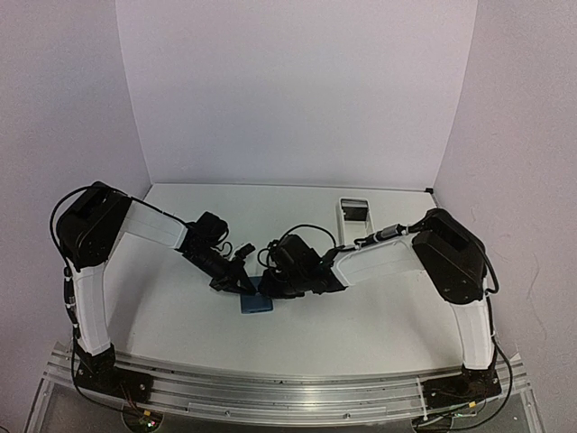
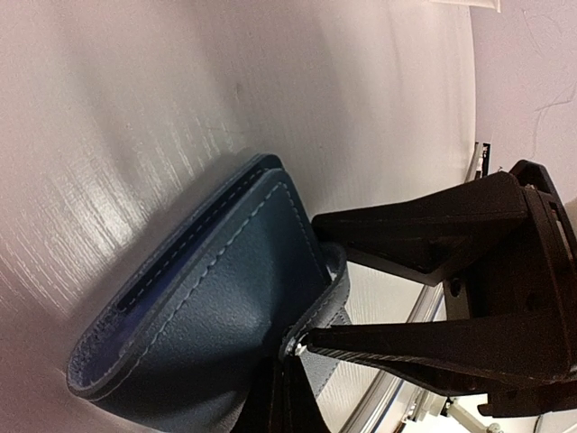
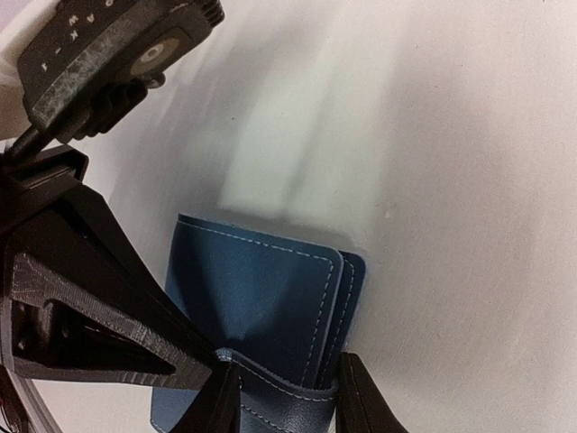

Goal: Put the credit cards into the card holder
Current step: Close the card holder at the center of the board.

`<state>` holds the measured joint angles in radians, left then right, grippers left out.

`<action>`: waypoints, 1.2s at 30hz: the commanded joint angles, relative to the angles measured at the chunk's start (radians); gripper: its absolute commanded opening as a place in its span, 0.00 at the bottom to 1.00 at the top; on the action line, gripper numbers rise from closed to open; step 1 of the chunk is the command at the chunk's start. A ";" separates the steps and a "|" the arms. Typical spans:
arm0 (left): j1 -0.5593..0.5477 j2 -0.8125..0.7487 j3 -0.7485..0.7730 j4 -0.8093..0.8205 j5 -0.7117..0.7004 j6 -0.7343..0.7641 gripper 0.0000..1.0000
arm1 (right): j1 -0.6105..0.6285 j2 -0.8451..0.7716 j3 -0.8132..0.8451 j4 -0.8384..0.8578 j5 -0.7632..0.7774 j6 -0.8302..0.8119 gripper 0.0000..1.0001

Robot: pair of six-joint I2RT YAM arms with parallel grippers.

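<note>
Since the card holder [image 1: 257, 304] lies folded on the table [image 1: 171, 317], low and central between the two arms, the next move turns on which gripper has which edge of it. From above, its blue body reaches toward the near edge of the table from both sets of fingers, and each gripper meets it about midway between its far and near sides. The left gripper [image 2: 305, 284] is just left of its middle and the right gripper [image 3: 287, 388] just right. Neither arm is nearer, as both are right at it.

In the left wrist view the stitched flaps are stacked. A slot of brighter blue lining shows along the side turned away from those fingers, and the edge nearest them curls upward. The left fingers are closed, with that raised edge and a strip of leather passing between their tips. The right fingers are narrowly spread, one on each side of a strip of the wallet's edge. The left pair is actually pinching the leather, the right pair only bracketing it.

My guess is that the flaps have yet to be parted, with one gripper anchoring while the other lifts away from the fold. None of the credit cards can be picked out. The white tray [image 1: 353, 200] sits well apart at the far right.
</note>
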<state>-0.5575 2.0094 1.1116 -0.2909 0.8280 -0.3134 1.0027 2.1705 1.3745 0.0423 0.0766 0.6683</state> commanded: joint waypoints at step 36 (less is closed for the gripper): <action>-0.016 0.101 0.148 -0.212 -0.240 0.395 0.00 | 0.029 -0.095 -0.008 -0.230 0.147 -0.037 0.48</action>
<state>-0.5744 2.0393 1.2190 -0.4589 0.7724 -0.0720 1.0598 2.1643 1.3902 -0.0489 0.3089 0.6668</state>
